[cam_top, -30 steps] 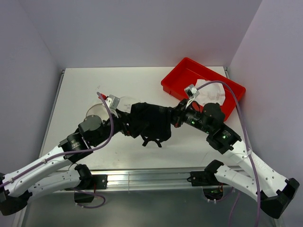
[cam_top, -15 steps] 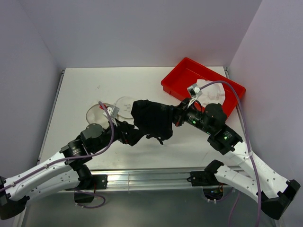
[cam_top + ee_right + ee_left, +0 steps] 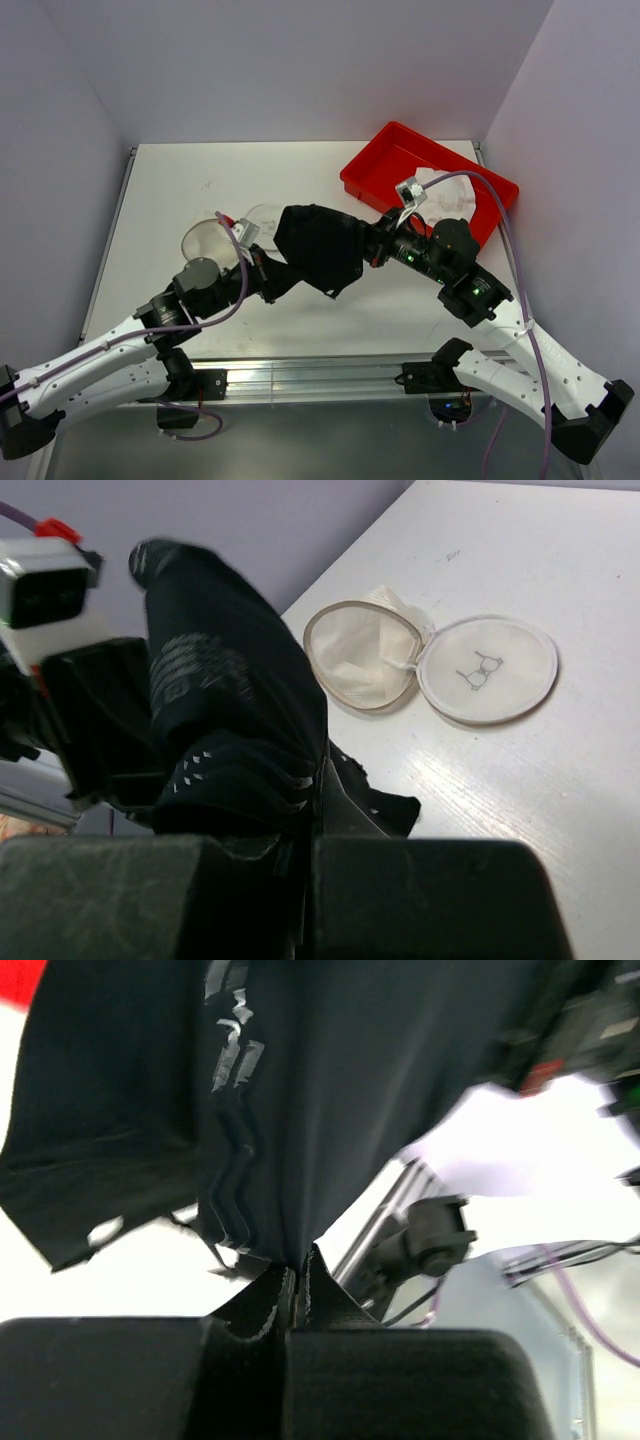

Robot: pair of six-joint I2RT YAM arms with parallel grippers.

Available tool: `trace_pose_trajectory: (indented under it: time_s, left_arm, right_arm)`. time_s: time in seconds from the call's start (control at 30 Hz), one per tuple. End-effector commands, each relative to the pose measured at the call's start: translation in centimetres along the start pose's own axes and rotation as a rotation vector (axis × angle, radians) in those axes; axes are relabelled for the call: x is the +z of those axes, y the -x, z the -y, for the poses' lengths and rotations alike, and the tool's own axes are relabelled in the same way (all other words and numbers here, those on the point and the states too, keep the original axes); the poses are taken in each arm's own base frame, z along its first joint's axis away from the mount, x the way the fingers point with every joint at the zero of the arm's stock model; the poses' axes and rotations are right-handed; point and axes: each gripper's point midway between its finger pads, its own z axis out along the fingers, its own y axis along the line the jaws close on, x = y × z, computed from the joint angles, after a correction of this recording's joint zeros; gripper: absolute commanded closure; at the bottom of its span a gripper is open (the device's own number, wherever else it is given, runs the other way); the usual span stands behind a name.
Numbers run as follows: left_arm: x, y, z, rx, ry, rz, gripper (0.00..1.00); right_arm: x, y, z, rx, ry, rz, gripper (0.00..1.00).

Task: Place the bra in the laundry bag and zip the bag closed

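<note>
White surface (image 3: 170, 190) under lilac walls carries everything. A white bundle lies in the red tray (image 3: 372, 170), beyond the black bra (image 3: 320, 248) on the right arm's side. That arm's wrist partly hides it, and both grippers hold the bra. The laundry bag (image 3: 362, 658) lies on the other side of the black bra, toward the left arm. It is unzipped, with its round lid flopped open beside the mesh body, and nothing shows inside it.

The black bra is stretched between the two arms and appears lifted off the surface. The left gripper (image 3: 298, 1282) is pinched tight on one bunched edge of it. The right gripper (image 3: 318, 780) is clamped just as narrowly on the opposite part.

The step in hand looks like a preliminary one, readying the bra for the bag. Picking up the bra is already done. The next move probably calls for folding the bra and bringing it to the bag. After that the right arm, nearest the tray, could put the bra in while the left steadies the bag's rim.

Both arms reach inward from their bases, forearms angled toward each other, wrists meeting at the bra. The left forearm passes close by the bag.
</note>
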Motion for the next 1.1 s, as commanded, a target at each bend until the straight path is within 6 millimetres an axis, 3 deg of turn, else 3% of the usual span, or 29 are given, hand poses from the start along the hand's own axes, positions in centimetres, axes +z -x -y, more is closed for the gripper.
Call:
trace_pose_trajectory:
  time_s: [0.0,0.17,0.2,0.3,0.33,0.37,0.43,0.47,0.5,0.53,0.57,0.6,0.63,0.67,0.7,0.77,0.83,0.87,0.93,1.07]
  left_arm:
    - [-2.5,6.8,5.9,0.015,-0.188,0.199,1.00]
    - [-4.4,10.9,9.5,0.053,-0.286,0.303,1.00]
    - [-5.1,12.9,11.1,0.072,-0.333,0.357,1.00]
    - [-5.4,15.8,13.7,0.103,-0.400,0.419,1.00]
    - [-4.4,16.2,13.7,0.119,-0.383,0.420,1.00]
    - [-4.5,18.3,13.9,0.111,-0.348,0.478,1.00]
    - [-3.0,19.6,12.7,0.115,-0.256,0.510,1.00]
    - [-2.5,20.6,12.0,0.109,-0.200,0.542,1.00]
    - [-2.9,23.0,11.1,0.085,-0.111,0.620,1.00]
    - [-0.9,22.6,9.3,0.091,-0.013,0.592,1.00]
    - [-1.2,24.4,9.2,0.075,0.043,0.622,1.00]
    - [-0.6,24.8,7.6,0.070,0.133,0.621,1.00]
    - [1.1,23.7,4.5,0.075,0.281,0.568,0.99]
    - [1.2,24.4,4.1,0.072,0.315,0.553,0.84]
    - [1.7,23.9,2.2,0.066,0.380,0.520,0.79]
    - [2.7,22.5,-1.4,0.072,0.457,0.447,0.59]
    - [3.3,20.9,-2.9,0.029,0.455,0.374,0.38]
    - [3.1,19.8,-4.7,0.019,0.488,0.348,0.34]
    - [2.7,18.1,-4.9,-0.011,0.442,0.315,0.24]
    - [1.0,17.2,-3.8,-0.034,0.379,0.310,0.17]
  right_arm:
    - [0.1,0.9,-0.4,-0.007,0.022,0.045,1.00]
    - [0.4,-0.2,0.4,0.001,0.003,0.020,1.00]
    - [0.7,-1.1,0.9,0.004,-0.008,-0.011,1.00]
    - [1.4,-3.6,1.4,0.012,-0.001,-0.096,1.00]
    - [1.5,-4.1,1.3,0.007,0.005,-0.113,1.00]
    - [1.6,-5.0,0.8,-0.001,0.020,-0.141,1.00]
    - [1.5,-6.2,0.3,-0.012,0.047,-0.178,1.00]
    - [1.1,-6.5,-0.7,-0.017,0.095,-0.184,1.00]
    - [0.7,-7.4,-1.8,-0.013,0.166,-0.206,1.00]
    - [0.4,-7.7,-2.2,-0.014,0.188,-0.215,1.00]
    - [-0.1,-7.8,-2.9,-0.023,0.215,-0.218,1.00]
    - [-0.5,-8.3,-2.9,-0.033,0.214,-0.237,1.00]
    - [-0.7,-8.3,-2.9,-0.038,0.205,-0.232,1.00]
    - [-1.2,-7.9,-3.2,-0.047,0.211,-0.217,1.00]
    - [-1.6,-7.8,-3.4,-0.048,0.215,-0.219,1.00]
    - [-2.3,-7.1,-4.0,-0.053,0.229,-0.200,1.00]
    - [-2.6,-6.5,-4.3,-0.059,0.234,-0.185,1.00]
    - [-2.8,-5.8,-4.6,-0.064,0.237,-0.170,1.00]
    - [-2.9,-5.4,-4.7,-0.070,0.233,-0.162,1.00]
    - [-2.7,-3.8,-4.8,-0.109,0.212,-0.125,1.00]
